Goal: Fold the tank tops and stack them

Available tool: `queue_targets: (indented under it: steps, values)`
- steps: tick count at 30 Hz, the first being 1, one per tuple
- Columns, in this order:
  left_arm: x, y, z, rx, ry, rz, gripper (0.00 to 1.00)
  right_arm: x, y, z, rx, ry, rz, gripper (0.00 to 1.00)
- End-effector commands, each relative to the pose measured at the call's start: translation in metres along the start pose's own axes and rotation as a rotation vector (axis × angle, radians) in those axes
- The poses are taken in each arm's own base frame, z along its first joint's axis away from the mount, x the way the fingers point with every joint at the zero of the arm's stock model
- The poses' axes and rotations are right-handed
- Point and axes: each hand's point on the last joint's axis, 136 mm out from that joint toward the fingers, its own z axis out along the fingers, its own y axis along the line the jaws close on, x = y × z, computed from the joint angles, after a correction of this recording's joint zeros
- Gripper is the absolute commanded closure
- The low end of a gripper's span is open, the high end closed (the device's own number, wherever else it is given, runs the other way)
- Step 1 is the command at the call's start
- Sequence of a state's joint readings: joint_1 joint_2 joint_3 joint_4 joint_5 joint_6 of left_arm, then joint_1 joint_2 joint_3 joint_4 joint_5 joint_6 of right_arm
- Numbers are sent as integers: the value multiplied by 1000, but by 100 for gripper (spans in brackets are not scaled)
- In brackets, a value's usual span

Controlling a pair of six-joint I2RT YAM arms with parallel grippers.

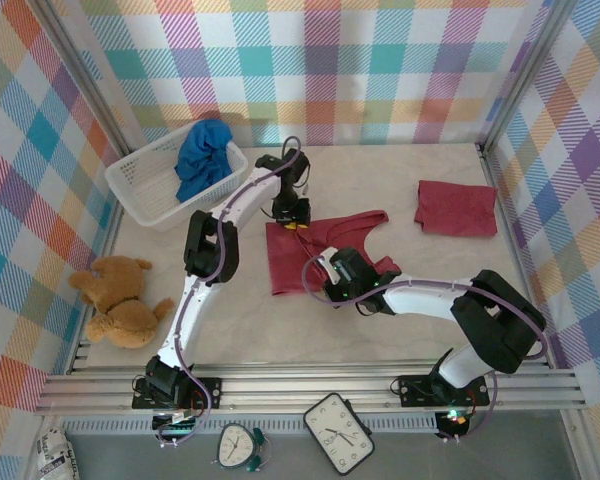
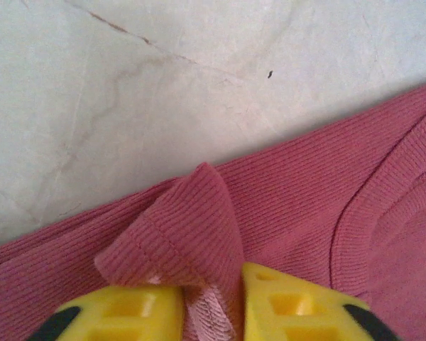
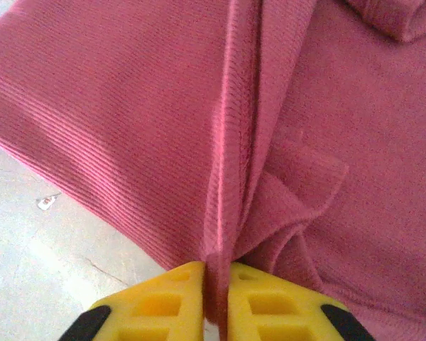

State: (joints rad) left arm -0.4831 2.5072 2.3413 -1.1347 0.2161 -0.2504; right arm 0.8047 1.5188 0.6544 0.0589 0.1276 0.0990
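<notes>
Where the two arms meet at the middle of the pale worktop [image 1: 230, 330], the spread red tank top [image 1: 290, 262] lies rumpled, its straps pointing right. The left hand [image 1: 294, 224] is at its far edge and the right hand [image 1: 320, 278] at its near edge. The right arm lies across the top's near right corner and hides part of it.

Around it, a white basket [image 1: 145, 195] sits at the far left with the blue tank top [image 1: 202, 158] bunched inside. A brown teddy bear [image 1: 120, 298] lies at the left edge, well apart from the cloth. The folded red tank top [image 1: 456, 208] rests alone at the far right. Two clocks [image 1: 338, 432] lie below the near rail.

The left wrist camera adds what the overhead view cannot: the yellow fingers [image 2: 128, 316] are partly open around a small raised flap of the ribbed red hem, just beside bare, faintly veined worktop. The right wrist camera shows its own yellow fingers [image 3: 163, 302] nearly together, pinching a doubled seam that runs upward as a ridge through the cloth.
</notes>
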Motion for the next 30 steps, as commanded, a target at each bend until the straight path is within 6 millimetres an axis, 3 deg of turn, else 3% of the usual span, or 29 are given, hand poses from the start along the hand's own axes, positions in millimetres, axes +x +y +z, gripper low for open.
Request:
queue_targets:
  steps: [1,7,11,17,19,23,30]
  values:
    - [-22,-12,-21,20,-99,16,64,-1,1,0,-26,-13,67,81]
    - [-36,-28,-54,72,-188,25,55,6,-10,-3,-4,3,148,70]
    - [-36,-31,-77,78,-221,31,53,1,-18,-13,27,-22,176,59]
    - [-23,-23,-99,18,-218,57,51,-18,-23,-39,44,-84,150,55]
    - [-15,-10,-104,-44,-204,67,50,-27,-20,-47,28,-115,106,52]
    - [7,16,-101,-124,-175,62,48,-48,4,-49,-56,-180,-39,46]
    - [31,62,-68,-79,-112,-52,47,-79,67,-19,-143,-216,-304,36]
